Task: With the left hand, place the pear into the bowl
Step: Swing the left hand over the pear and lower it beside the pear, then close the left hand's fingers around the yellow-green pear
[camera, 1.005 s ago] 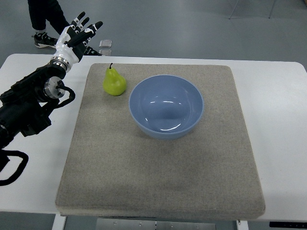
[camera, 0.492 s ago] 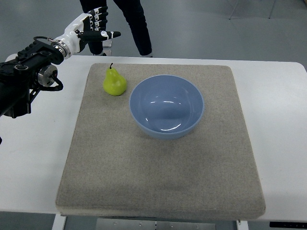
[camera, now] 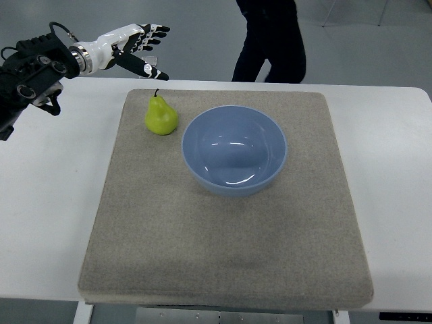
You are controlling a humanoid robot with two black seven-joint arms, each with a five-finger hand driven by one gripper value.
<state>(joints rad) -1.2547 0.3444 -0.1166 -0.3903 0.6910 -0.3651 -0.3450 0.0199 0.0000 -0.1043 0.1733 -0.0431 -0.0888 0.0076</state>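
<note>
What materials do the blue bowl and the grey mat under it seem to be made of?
Blue bowl: probably glazed ceramic or glossy plastic; its smooth inside shows bright light reflections.
Grey mat: looks like felt or woven fabric; matte, slightly mottled, no shine, soft rounded edges.
</note>
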